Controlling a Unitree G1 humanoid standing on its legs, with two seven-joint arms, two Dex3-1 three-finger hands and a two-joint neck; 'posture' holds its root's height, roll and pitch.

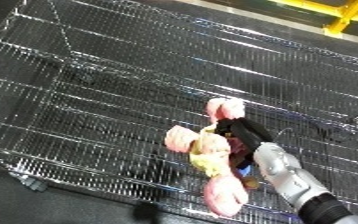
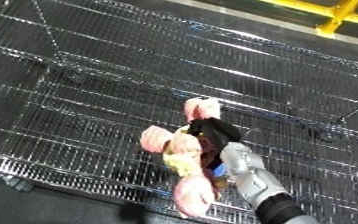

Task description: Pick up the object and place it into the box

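Note:
A soft toy [image 1: 209, 152] with pink limbs and a yellow body hangs in front of the wire mesh of the bin [image 1: 95, 90]. One pink end [image 1: 225, 107] sticks up above my right hand [image 1: 239, 133], and another pink end [image 1: 224, 195] dangles near the bin's lower rim. My right hand comes in from the lower right on its silver forearm [image 1: 286, 177], with its black fingers curled round the toy's middle. Whether the toy touches the mesh I cannot tell. My left hand shows in no view.
The bin's wire grid fills most of both views, and its near rim [image 1: 78, 172] runs along the lower left. A yellow rail [image 1: 340, 15] crosses the far upper right corner, beyond a pale strip of floor.

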